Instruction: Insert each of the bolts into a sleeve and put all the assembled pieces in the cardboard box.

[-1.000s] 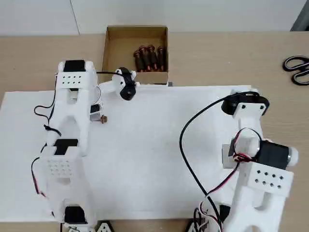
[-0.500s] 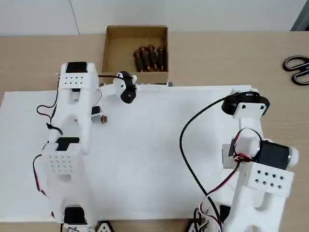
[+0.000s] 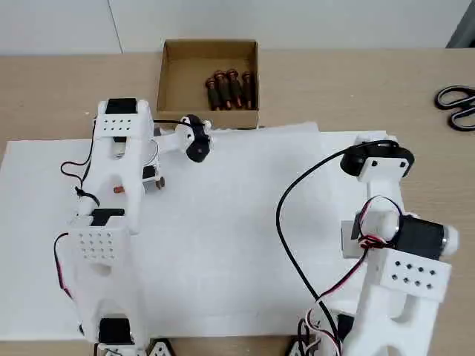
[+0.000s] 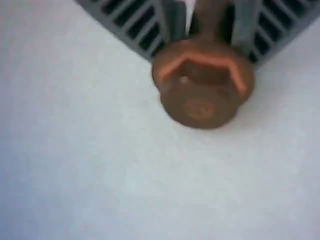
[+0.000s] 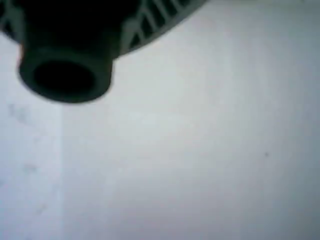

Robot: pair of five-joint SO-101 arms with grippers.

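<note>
The left gripper point(image 4: 200, 22) is clamped on the shank of 1 copper bolt point(image 4: 202, 92), so the hexagonal head sticks out free of the grey jaws, close over the white paper point(image 3: 245, 222). I think it is gripped like this to keep it steady while it is carried to its partner. The right gripper point(image 5: 105, 25) seems to be closed on a dark sleeve point(image 5: 65, 75) whose open end faces outward, ready to receive a bolt, though this part is very dark and I am not fully sure. The 2 arms are well apart, so this pair is not joined yet. 4 assembled pieces point(image 3: 230, 89) already lie side by side in the cardboard box point(image 3: 172, 81) at the far side of the table. Compared with 1 second ago, the left arm point(image 3: 119, 170) has pulled back from the box toward the near edge, the far edge of the paper beside the box has shifted, and the right arm point(image 3: 386, 222) has not moved.
</note>
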